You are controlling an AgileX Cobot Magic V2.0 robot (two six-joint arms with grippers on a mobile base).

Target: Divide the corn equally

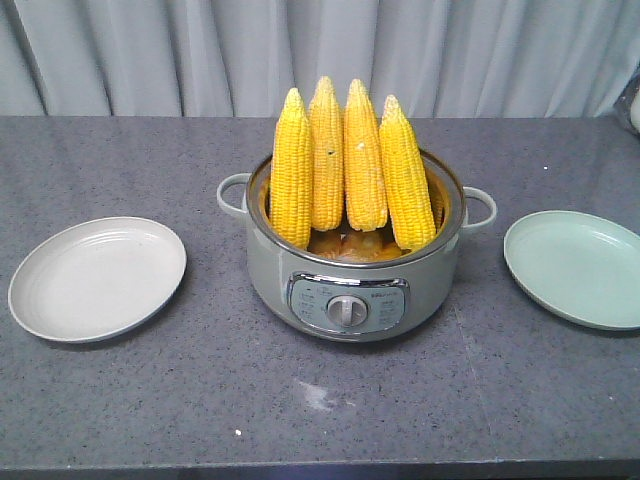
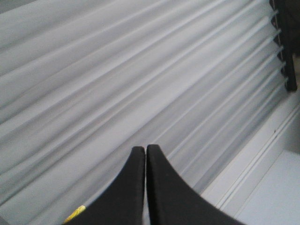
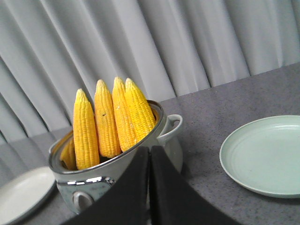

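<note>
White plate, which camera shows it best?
The exterior front-facing view: the whole white plate lies bare, left of the cooker. The right wrist view catches only part of it, bottom left. The left wrist view faces the curtain and misses it.
</note>
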